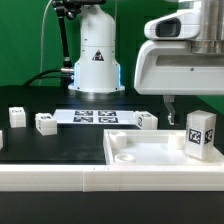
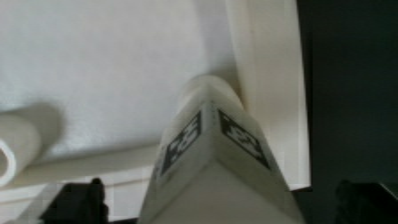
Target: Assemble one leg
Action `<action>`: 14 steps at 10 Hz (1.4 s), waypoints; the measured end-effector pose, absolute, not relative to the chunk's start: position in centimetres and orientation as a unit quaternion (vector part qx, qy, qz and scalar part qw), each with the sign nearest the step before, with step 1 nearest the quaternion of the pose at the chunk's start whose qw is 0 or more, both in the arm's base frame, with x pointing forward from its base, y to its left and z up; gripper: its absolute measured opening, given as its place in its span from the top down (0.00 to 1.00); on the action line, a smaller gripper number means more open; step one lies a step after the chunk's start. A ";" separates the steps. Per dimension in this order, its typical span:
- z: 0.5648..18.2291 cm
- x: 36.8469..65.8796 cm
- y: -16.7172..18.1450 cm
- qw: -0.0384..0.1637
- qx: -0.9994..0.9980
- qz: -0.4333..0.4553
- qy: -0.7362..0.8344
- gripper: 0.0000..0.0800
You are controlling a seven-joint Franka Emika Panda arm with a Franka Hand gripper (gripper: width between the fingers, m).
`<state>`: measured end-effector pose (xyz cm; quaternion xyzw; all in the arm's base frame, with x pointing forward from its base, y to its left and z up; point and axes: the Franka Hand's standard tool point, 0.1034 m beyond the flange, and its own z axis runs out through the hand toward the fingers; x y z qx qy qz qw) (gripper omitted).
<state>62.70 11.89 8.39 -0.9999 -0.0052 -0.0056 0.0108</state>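
Note:
A white leg (image 1: 200,135) with a black-and-white tag stands upright on the near corner of the large flat white panel (image 1: 140,152), at the exterior view's right. In the wrist view the leg (image 2: 217,140) is seen from above, with tags on two faces, rising between my fingers. My gripper (image 1: 197,108) hangs just above the leg and is open. In the wrist view the gripper (image 2: 222,205) has its dark fingertips (image 2: 80,200) wide apart on either side of the leg, not touching it. A round recessed socket (image 2: 15,140) shows in the panel (image 2: 107,70).
Four more white tagged legs lie on the black table: three at the exterior view's left (image 1: 17,116) (image 1: 45,122) and one behind the panel (image 1: 147,121). The marker board (image 1: 95,117) lies in front of the robot base (image 1: 95,60). A white ledge (image 1: 50,175) runs along the front.

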 end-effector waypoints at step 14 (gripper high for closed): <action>8.1 62.6 11.9 0.027 -0.998 -0.009 0.055 0.64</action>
